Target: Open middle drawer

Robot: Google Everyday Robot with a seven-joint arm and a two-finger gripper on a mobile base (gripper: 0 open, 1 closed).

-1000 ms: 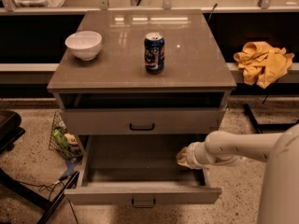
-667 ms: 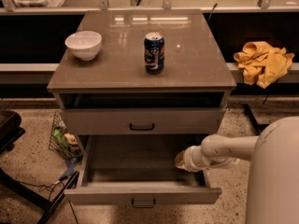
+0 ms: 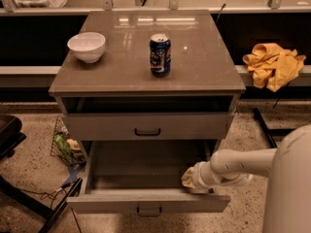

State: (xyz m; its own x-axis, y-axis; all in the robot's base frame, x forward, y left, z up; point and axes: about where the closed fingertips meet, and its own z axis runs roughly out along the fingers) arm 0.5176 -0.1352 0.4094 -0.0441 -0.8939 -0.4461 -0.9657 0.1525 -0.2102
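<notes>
Robotics lab | jaws in open drawer (image 3: 112, 203) | speckled floor (image 3: 29, 166), loose cables (image 3: 48, 196)

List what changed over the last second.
The gripper slid slightly toward the front panel of the middle drawer, at its inner right corner; the robot's pale arm shell swung further into view at right. The drawer stayed pulled out about as far; the bowl, can and yellow cloth did not move.

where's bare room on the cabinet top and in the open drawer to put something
Cabinet top: free right of the can and along the front; bowl takes the left side. Middle drawer: floor bare left and centre; the gripper crowds its front right corner.
</notes>
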